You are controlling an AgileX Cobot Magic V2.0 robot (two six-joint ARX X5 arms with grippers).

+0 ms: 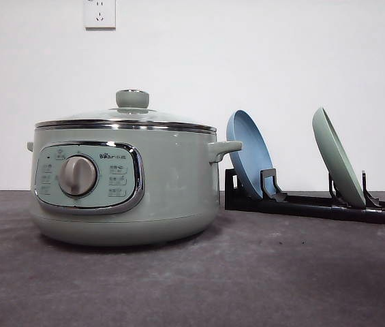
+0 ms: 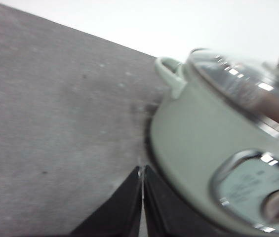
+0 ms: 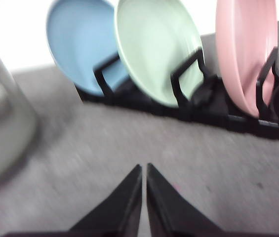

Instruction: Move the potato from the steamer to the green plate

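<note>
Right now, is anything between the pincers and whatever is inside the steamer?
Yes. The glass lid sits closed on the steamer, covering the pot's opening. It would have to come off first. The green plate also stands upright in the black rack, not flat. Left pincer and right pincer are both shut.

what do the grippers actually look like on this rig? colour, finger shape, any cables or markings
Each wrist view shows the fingers alone. The left gripper has two matte black fingers, wide at the base and tapering to narrow pointed tips, flat inner faces. The right gripper looks identical: same black wedge-shaped fingers. No cables, labels or markings visible on either. The arm links themselves can't be judged.
</note>
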